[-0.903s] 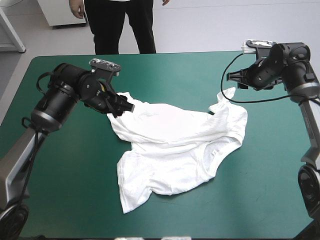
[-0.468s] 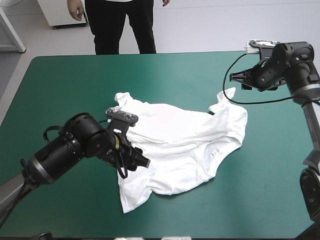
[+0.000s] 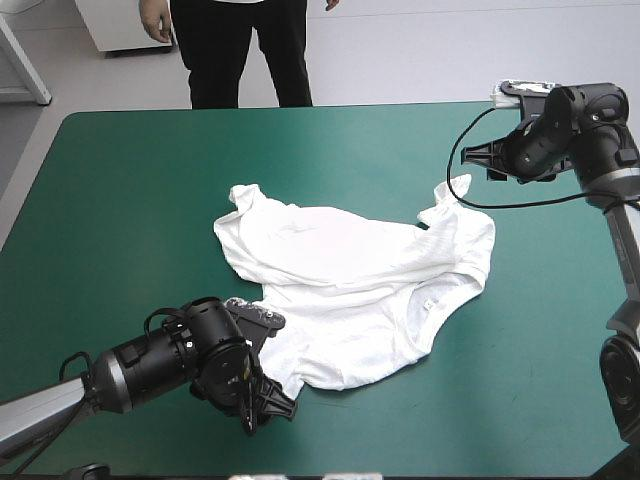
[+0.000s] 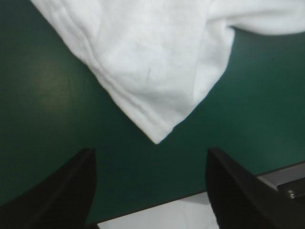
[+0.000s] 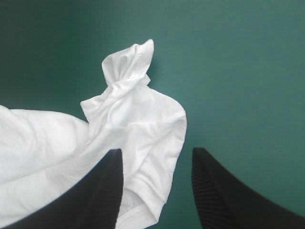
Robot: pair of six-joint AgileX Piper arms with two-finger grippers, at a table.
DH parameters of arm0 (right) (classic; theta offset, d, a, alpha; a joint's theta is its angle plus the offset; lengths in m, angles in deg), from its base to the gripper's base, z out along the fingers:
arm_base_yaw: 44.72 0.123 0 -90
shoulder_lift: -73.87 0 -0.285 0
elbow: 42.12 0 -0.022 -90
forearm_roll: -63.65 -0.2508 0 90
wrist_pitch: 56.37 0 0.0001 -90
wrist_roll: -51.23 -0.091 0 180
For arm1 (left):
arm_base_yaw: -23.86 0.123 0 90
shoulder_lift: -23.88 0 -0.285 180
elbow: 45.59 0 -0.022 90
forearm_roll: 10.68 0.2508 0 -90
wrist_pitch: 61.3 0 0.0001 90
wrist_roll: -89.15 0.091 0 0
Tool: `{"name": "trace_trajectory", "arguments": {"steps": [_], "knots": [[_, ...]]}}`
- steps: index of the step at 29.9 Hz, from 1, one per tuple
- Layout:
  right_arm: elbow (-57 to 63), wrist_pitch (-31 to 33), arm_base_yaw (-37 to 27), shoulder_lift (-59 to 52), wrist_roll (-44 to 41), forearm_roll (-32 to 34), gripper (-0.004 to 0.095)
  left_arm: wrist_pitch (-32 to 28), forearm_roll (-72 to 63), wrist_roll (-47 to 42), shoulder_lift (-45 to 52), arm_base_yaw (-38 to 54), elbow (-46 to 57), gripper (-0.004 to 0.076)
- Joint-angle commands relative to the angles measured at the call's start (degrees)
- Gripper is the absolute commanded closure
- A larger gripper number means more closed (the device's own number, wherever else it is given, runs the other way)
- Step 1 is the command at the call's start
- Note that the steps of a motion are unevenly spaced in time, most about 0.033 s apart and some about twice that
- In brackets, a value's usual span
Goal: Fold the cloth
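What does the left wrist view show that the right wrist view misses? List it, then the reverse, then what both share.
Left wrist only: a pointed corner ahead of the left fingers, and the table's edge. Right wrist only: a twisted tip, cloth reaching between the right fingers. Both: the white T-shirt on teal-green cover, fingers open.

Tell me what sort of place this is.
Probably a robotics lab or test bench: a left gripper and right gripper, both open, reach over a table with a teal-green cover, where a white T-shirt lies loosely spread.
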State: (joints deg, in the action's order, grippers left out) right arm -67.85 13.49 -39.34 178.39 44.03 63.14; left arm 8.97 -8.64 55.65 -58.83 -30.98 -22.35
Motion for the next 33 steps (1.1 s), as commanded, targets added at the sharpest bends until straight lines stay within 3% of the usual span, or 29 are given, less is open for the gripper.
{"name": "trace_trajectory", "arguments": {"steps": [1, 11, 21, 24, 26, 28, 33], "knots": [[-1.79, -1.87, -0.57, -3.16, 0.02, 0.51, 0.0481, -1.48, -0.66, 0.12, 1.54, -0.40, 2.01, 0.0252], [-1.79, -1.87, -0.57, -2.95, 0.02, 0.51, 0.0481, -13.48, -2.04, 1.64, 0.52, -0.40, 7.44, 0.0252], [-1.79, -1.68, -0.57, -2.95, -0.10, 0.51, 0.0481, -19.60, -1.21, 1.67, -10.90, -0.40, 8.75, 0.0255], [-1.79, -1.68, -0.57, -2.95, -0.10, 0.51, 0.0481, -19.87, -1.21, 1.67, -12.68, -0.40, 8.75, 0.0365], [-1.79, -1.41, -0.57, -2.95, -0.10, 0.51, 0.0481, -20.16, -1.33, 1.67, -12.81, -0.40, 8.75, 0.0519], [-1.79, -1.08, -0.57, -2.95, -0.10, 0.96, 0.0481, -20.71, -1.21, 1.67, -12.81, -0.40, 8.75, 0.0724], [-1.79, 0.12, -0.57, -2.95, -0.10, 2.50, 0.0480, -20.84, -1.21, 1.67, -12.81, -0.40, 8.75, 0.0734]]}}
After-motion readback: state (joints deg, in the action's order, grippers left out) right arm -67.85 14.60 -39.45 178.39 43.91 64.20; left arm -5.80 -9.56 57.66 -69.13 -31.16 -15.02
